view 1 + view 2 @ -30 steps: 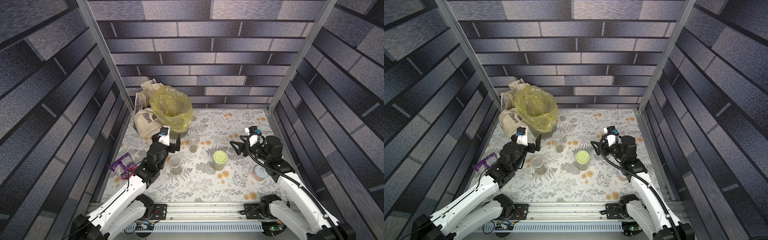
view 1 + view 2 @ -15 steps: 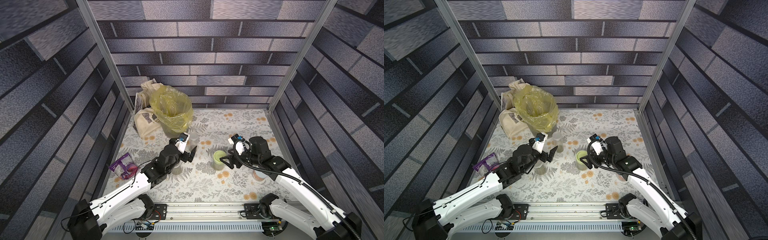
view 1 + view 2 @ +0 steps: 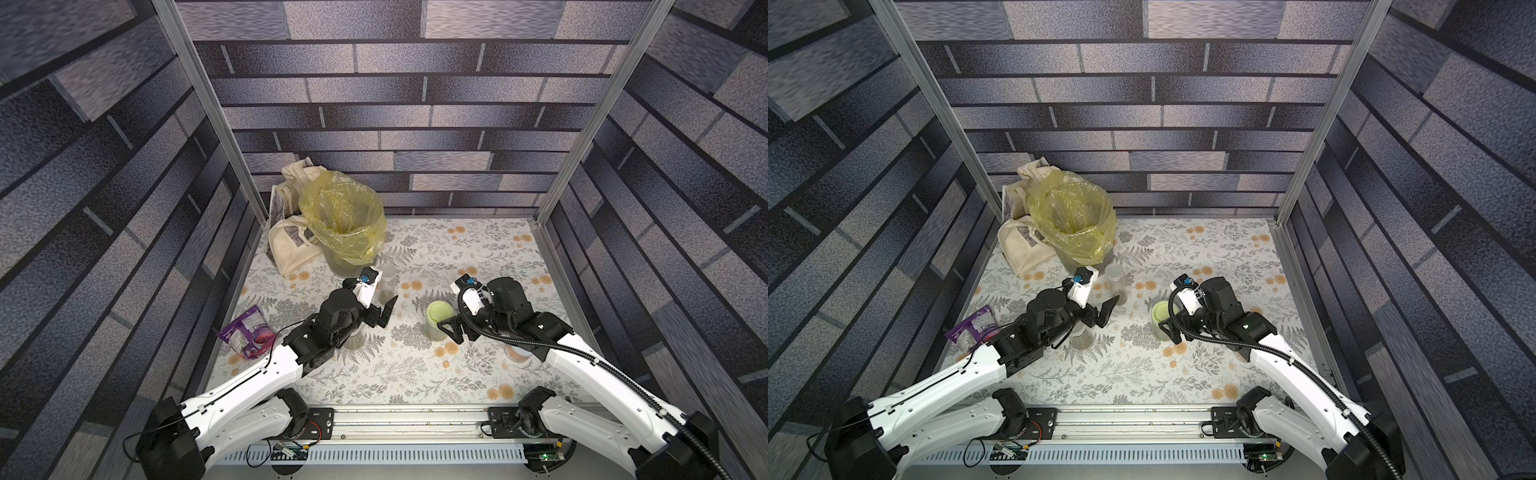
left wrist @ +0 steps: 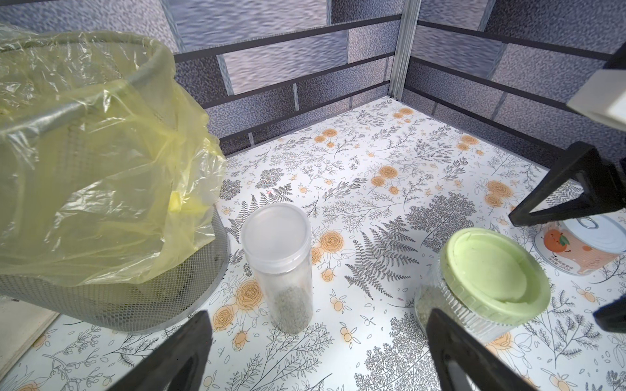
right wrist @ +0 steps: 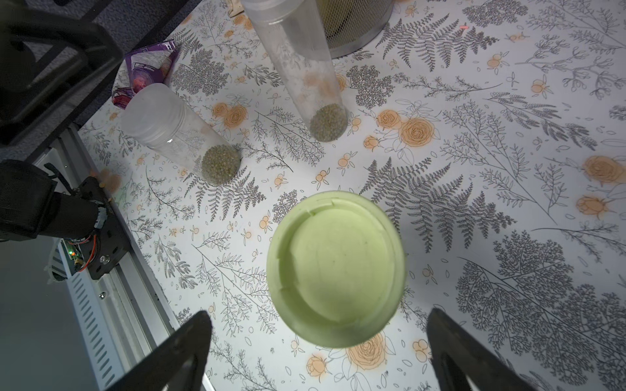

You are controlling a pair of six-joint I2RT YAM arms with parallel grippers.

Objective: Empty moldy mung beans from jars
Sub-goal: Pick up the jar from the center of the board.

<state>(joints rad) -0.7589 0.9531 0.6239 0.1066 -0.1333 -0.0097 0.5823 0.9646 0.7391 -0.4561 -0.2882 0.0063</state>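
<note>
Three jars stand on the floral mat. The tall narrow jar (image 3: 386, 282) (image 3: 1115, 284) (image 4: 277, 264) holds a little heap of mung beans (image 4: 293, 309) at its bottom. The short jar (image 5: 176, 132) is mostly hidden under my left arm in both top views. The wide jar with the pale green lid (image 3: 437, 320) (image 3: 1160, 320) (image 5: 335, 267) sits mid-mat. My left gripper (image 3: 380, 316) (image 4: 316, 315) hangs open just short of the tall jar. My right gripper (image 3: 446, 330) (image 5: 316, 315) is open at the green-lidded jar's near-right side, holding nothing.
A grey mesh bin lined with a yellow bag (image 3: 340, 224) (image 4: 84, 152) stands at the back left, a cream tote bag (image 3: 286, 245) beside it. A purple pouch (image 3: 247, 332) lies at the left edge. A pinkish can (image 4: 589, 247) stands behind my right arm.
Both arms have swung in toward the middle. My right gripper came down beside the green-lidded jar and its jaws spread wider. My left gripper moved over the short jar toward the tall one.
</note>
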